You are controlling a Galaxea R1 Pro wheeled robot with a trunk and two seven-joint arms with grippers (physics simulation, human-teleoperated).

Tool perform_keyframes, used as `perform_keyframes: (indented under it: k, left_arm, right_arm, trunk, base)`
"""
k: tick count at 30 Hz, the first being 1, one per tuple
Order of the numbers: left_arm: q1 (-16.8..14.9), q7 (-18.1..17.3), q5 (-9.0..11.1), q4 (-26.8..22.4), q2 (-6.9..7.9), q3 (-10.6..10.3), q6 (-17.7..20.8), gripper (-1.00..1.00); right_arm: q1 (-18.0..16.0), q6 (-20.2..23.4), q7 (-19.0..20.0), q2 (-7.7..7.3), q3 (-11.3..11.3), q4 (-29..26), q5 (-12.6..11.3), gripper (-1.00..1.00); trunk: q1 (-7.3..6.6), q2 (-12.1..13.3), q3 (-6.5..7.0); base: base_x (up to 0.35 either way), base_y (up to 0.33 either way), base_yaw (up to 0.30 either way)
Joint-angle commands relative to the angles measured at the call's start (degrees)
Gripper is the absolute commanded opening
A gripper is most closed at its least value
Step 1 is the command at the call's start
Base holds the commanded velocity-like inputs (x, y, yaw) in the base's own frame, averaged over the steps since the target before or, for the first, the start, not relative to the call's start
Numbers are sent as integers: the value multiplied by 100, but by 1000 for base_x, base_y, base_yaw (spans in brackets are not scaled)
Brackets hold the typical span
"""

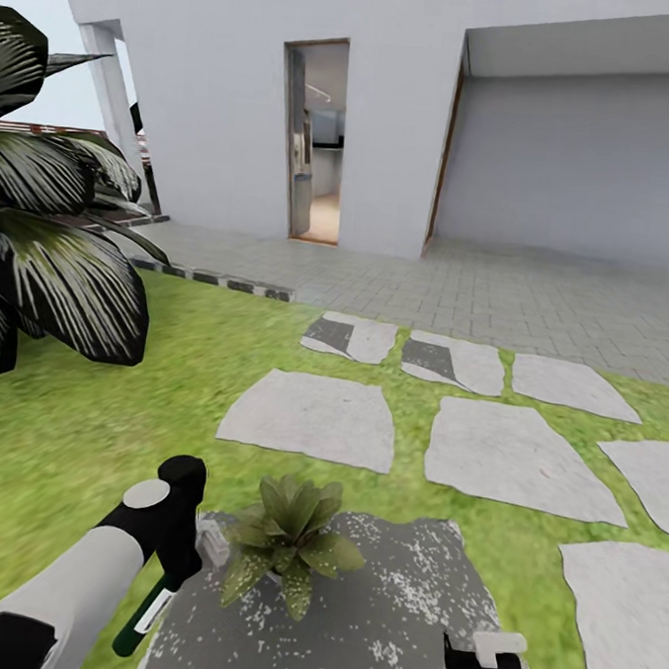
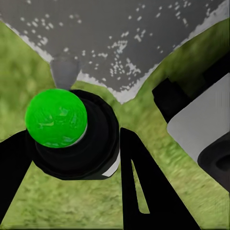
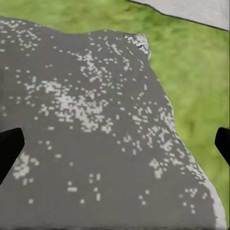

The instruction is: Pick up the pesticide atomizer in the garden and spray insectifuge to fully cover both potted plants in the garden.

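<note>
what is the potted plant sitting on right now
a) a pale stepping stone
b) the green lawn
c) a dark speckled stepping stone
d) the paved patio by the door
c: in the head view the potted plant stands on the dark speckled stepping stone, beside the left gripper.

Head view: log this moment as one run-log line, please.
left pincer: shut on pesticide atomizer | potted plant: beside it, on dark speckled stone | right pincer: open, over stone
</note>
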Motion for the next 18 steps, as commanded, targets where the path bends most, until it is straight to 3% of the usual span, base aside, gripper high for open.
perform_keyframes:
  k: [1,10,18]
  left_arm:
    - [3,-53,-27,-6,12,-28,61,-100]
    - [29,-53,-35,-8,3,-23,68,-100]
    - [-31,-53,-20,-26,-218,-10,102,-100]
  right_arm:
    - [-4,-11,-44,0,11,7,37,100]
    - [-4,-11,-44,0,15,8,37,100]
    - [-4,-11,-44,7,16,10,37,100]
  trunk:
    - [-2,-2,-5]
    - [-2,-2,-5]
    - [-2,-2,-5]
  base:
    - [-78,265,-21]
    - [-19,74,-3]
    - [0,0,0]
